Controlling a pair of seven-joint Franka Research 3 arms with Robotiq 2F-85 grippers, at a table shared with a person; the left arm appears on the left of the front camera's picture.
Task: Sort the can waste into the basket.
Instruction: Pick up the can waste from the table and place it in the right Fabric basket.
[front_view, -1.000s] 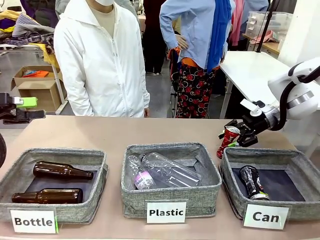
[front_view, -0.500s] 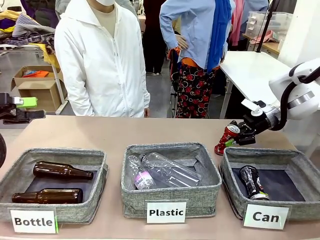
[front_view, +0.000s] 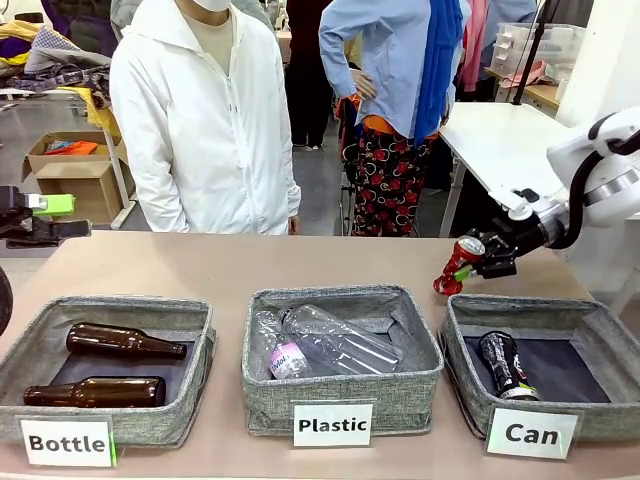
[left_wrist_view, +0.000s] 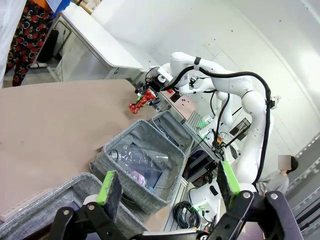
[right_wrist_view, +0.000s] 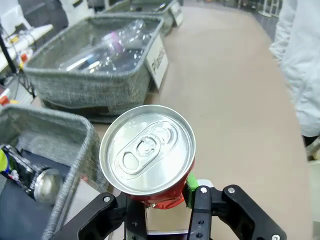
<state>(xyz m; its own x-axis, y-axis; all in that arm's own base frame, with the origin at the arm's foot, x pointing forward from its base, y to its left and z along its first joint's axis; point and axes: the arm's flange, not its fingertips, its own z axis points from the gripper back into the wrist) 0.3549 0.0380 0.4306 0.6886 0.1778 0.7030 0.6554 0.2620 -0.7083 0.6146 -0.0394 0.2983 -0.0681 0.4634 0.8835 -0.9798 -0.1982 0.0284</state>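
One red can (front_view: 457, 264) sits clamped in the right gripper (front_view: 474, 266), seemingly just behind the basket (front_view: 540, 420).

Red can (front_view: 457, 266), black can (front_view: 503, 364), grey woven basket (front_view: 600, 325), brown bottles (front_view: 125, 342).

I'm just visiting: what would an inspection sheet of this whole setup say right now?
Surface: tan table, three grey baskets along its near edge.
Job's things: red can held tilted above the table by the Can basket; black can lying inside.
Clutter: brown bottles in Bottle basket, clear plastic bottles in Plastic basket.
Grippers: right gripper shut on red can; left gripper open, empty.
Cables: bundle beside the table.
Surroundings: person in white jacket opposite.
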